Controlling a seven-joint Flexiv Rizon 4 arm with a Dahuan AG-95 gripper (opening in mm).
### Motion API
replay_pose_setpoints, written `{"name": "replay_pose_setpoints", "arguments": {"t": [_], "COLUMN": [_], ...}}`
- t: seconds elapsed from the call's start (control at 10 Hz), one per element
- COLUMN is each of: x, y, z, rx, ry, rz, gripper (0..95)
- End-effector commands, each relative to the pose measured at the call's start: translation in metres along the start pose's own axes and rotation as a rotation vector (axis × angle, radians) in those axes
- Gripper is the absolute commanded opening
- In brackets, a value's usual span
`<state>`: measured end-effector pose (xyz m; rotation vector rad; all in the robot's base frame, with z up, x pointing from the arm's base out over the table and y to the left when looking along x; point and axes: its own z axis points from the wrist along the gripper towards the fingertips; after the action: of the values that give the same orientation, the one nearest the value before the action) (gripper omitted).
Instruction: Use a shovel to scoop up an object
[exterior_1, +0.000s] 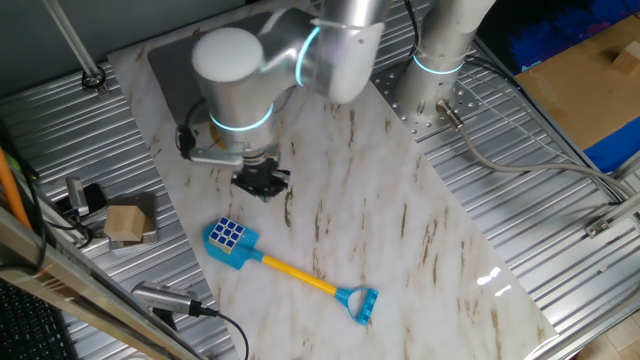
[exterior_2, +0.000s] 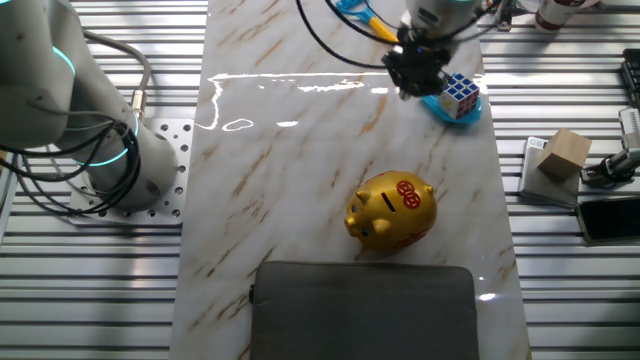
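The small puzzle cube of coloured squares (exterior_1: 228, 234) sits on the light-blue blade of the toy plastic shovel (exterior_1: 285, 268), left of centre in one fixed view. The shovel lies flat on the white marble-patterned tabletop (exterior_1: 400, 210), its thin yellow shaft running down to the right and ending in a blue D-shaped loop near the lower middle of the frame. In the other fixed view the cube (exterior_2: 461, 94) shows at the upper right, resting on the blade.

The black two-finger gripper (exterior_1: 261, 182) hangs above the table, just up and to the right of the cube, apart from both cube and shovel. It holds nothing; how far its jaws are parted cannot be told.

A golden pig-shaped bank with red marks (exterior_2: 391, 209) stands at the centre of the other fixed view. A plain tan wooden block (exterior_1: 127, 222) rests off the marble at the left.
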<state>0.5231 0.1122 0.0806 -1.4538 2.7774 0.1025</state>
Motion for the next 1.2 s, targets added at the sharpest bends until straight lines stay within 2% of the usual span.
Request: {"name": "replay_pose_setpoints", "arguments": {"t": [0.1, 0.5, 0.6, 0.8, 0.9, 1.2], "x": [0.016, 0.035, 0.036, 0.036, 0.036, 0.036], "y": [-0.026, -0.049, -0.048, -0.047, -0.047, -0.047], "z": [0.001, 0.002, 0.004, 0.004, 0.004, 0.004], "rx": [-0.005, -0.001, 0.006, 0.007, 0.013, 0.01], "ry": [0.004, 0.003, 0.015, 0.011, 0.02, 0.0], "rz": [-0.236, -0.292, -0.283, -0.237, -0.202, -0.073], "gripper": [0.0, 0.0, 0.0, 0.0, 0.0, 0.0]}}
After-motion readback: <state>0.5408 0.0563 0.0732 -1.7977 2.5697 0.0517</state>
